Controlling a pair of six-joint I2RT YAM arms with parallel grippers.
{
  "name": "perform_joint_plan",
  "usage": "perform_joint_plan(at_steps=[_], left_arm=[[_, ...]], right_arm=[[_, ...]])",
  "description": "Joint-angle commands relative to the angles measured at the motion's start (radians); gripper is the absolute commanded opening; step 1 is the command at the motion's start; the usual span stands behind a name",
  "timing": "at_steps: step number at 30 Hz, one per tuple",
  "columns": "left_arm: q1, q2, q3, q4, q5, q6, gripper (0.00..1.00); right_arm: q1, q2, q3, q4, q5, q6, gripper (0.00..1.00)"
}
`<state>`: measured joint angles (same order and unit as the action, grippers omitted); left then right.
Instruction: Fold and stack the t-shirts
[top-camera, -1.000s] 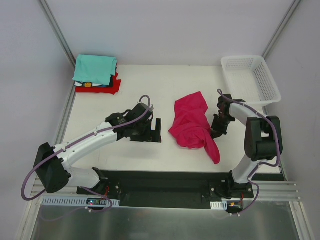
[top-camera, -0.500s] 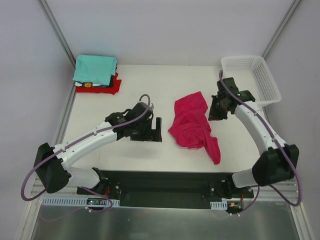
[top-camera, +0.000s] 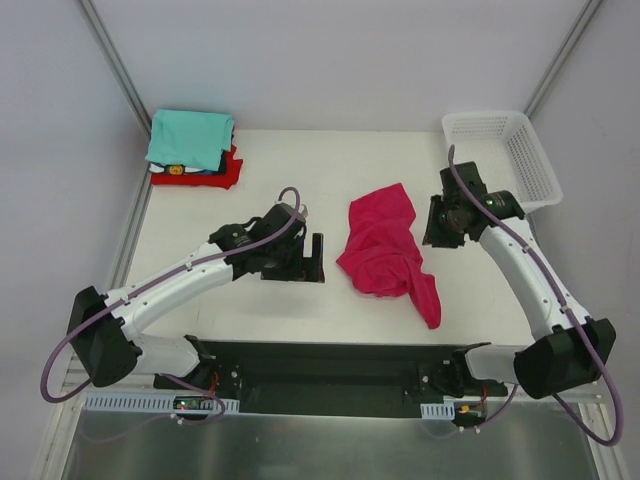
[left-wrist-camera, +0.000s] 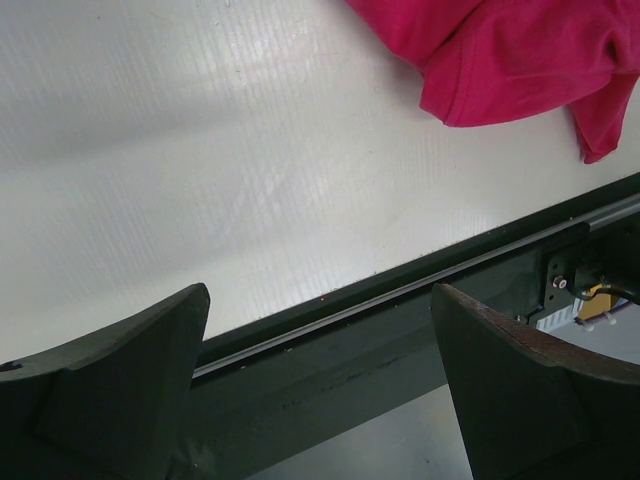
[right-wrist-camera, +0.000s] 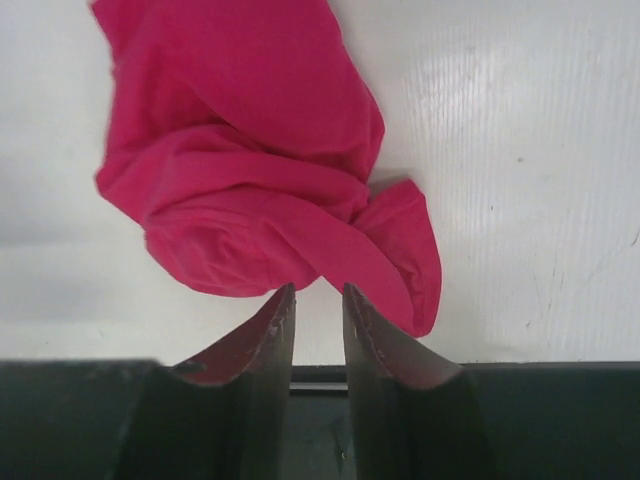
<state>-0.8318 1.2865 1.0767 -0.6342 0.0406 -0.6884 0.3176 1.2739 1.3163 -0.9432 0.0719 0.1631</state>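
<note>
A crumpled magenta-pink t-shirt (top-camera: 385, 250) lies loose in the middle of the table; it also shows in the left wrist view (left-wrist-camera: 500, 50) and the right wrist view (right-wrist-camera: 250, 150). Folded t-shirts are stacked at the back left: teal (top-camera: 190, 137) on top, dark (top-camera: 185, 170) and red (top-camera: 228, 172) beneath. My left gripper (top-camera: 315, 260) (left-wrist-camera: 320, 290) hangs wide open and empty just left of the pink shirt. My right gripper (top-camera: 437, 224) (right-wrist-camera: 318, 288) hovers at the shirt's right side, its jaws a narrow gap apart with bare table showing between them.
A white mesh basket (top-camera: 540, 165) stands at the back right, close behind the right arm. The table's dark front rail (left-wrist-camera: 400, 300) runs in front of the left gripper. Grey walls close in the table on both sides.
The right arm has risen almost straight up from the shirt's right edge. Its jaws closed and then parted slightly. The pink shirt and the left arm have not moved.
</note>
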Motion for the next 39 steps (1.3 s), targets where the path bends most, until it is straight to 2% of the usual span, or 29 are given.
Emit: perform_joint_plan(at_steps=[1,4,10,20,26,27,28,33,39], left_arm=[[-0.009,-0.036,0.005,-0.01,-0.025,0.009,0.93],[-0.007,-0.035,0.0,-0.01,-0.022,0.007,0.93],[-0.009,-0.019,0.006,-0.01,-0.015,0.007,0.93],[-0.007,-0.019,0.005,-0.01,-0.024,0.016,0.93],[-0.009,-0.018,0.009,-0.01,-0.025,0.02,0.94],[-0.009,-0.018,0.011,-0.01,-0.025,0.018,0.93],[-0.009,-0.016,0.012,-0.01,-0.025,0.02,0.94],[-0.009,-0.007,0.012,-0.012,-0.024,0.02,0.93],[-0.009,0.008,0.011,-0.01,-0.016,0.009,0.94]], right_arm=[[-0.009,0.016,-0.095,0.017,-0.053,0.026,0.32],[-0.009,0.024,-0.155,0.052,-0.063,0.029,0.38],[-0.011,0.077,-0.196,0.093,-0.119,0.009,0.42],[-0.031,0.241,-0.16,0.161,-0.152,-0.019,0.42],[-0.054,0.321,-0.112,0.159,-0.161,-0.03,0.2],[-0.054,0.335,-0.106,0.156,-0.161,-0.03,0.07],[-0.054,0.338,-0.095,0.15,-0.159,-0.031,0.01],[-0.048,0.306,-0.034,0.098,-0.158,-0.031,0.01],[0.0,0.194,0.17,-0.02,-0.078,-0.046,0.01]])
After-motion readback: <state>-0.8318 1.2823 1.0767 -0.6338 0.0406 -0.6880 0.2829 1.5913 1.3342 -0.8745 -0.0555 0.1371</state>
